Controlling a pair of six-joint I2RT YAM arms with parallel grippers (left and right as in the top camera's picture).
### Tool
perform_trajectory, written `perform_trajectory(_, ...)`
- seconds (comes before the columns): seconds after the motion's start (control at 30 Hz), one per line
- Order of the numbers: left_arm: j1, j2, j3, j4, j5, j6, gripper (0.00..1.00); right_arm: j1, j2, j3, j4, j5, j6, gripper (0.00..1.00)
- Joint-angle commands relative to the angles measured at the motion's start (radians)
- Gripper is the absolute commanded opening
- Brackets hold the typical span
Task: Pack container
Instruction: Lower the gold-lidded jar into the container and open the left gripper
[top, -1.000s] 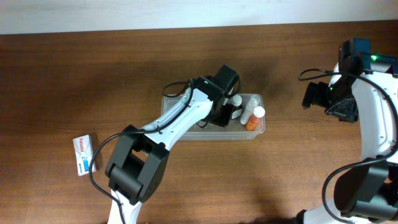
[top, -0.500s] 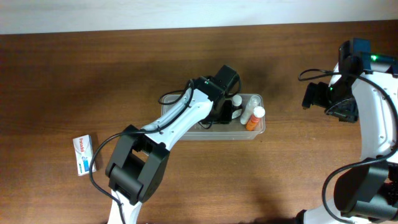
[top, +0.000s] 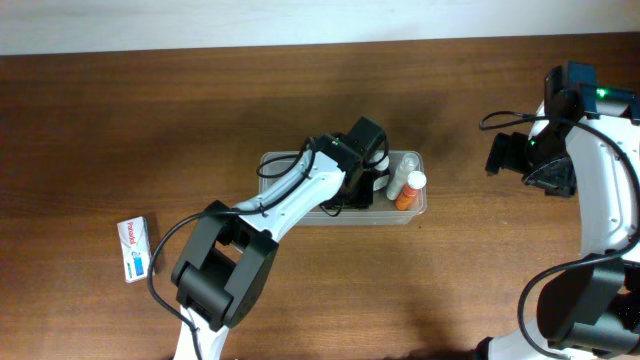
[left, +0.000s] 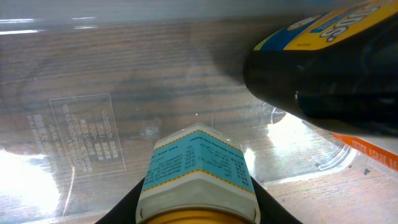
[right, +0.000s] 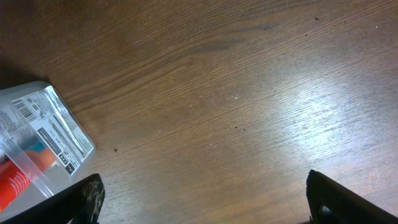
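Overhead: left jaws inside container (top: 274, 168), clamping bottle (left: 198, 167); right jaws away.

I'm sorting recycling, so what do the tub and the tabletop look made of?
The container looks like clear glossy plastic: wood grain shows through its floor and light glints off it. The table looks like brown wood or wood-look laminate, with visible grain and a soft sheen.

Container (top: 272, 163) mid-table, three bottles (top: 405, 187) in its right end, held bottle (left: 198, 171) beside them, box (top: 134, 250) far left.
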Motion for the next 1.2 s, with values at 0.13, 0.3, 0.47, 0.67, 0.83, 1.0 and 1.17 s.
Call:
perform_trajectory(0.13,-0.016,0.006,-0.016,0.003,0.015,-0.01,0.22,-0.003,0.002,-0.009,-0.001,0.004,-0.006,0.96)
perform_trajectory(0.3,-0.016,0.006,-0.016,0.003,0.015,-0.01,0.33,-0.003,0.002,-0.009,-0.001,0.004,-0.006,0.96)
perform_trajectory(0.47,-0.016,0.006,-0.016,0.002,0.015,-0.01,0.54,-0.003,0.002,-0.009,-0.001,0.004,-0.007,0.96)
perform_trajectory(0.67,-0.016,0.006,-0.016,-0.005,0.015,-0.009,0.61,-0.003,0.002,-0.009,-0.001,0.004,-0.007,0.96)
perform_trajectory(0.83,-0.009,0.005,-0.007,-0.006,0.012,0.018,0.69,-0.003,0.002,-0.009,-0.001,0.005,-0.007,0.96)
perform_trajectory(1.0,0.002,-0.025,0.061,-0.042,-0.037,0.095,0.72,-0.003,0.002,-0.009,-0.001,0.005,-0.007,0.96)
perform_trajectory(1.17,0.024,-0.124,0.146,-0.061,-0.151,0.215,0.84,-0.003,0.002,-0.009,-0.001,0.005,-0.007,0.96)
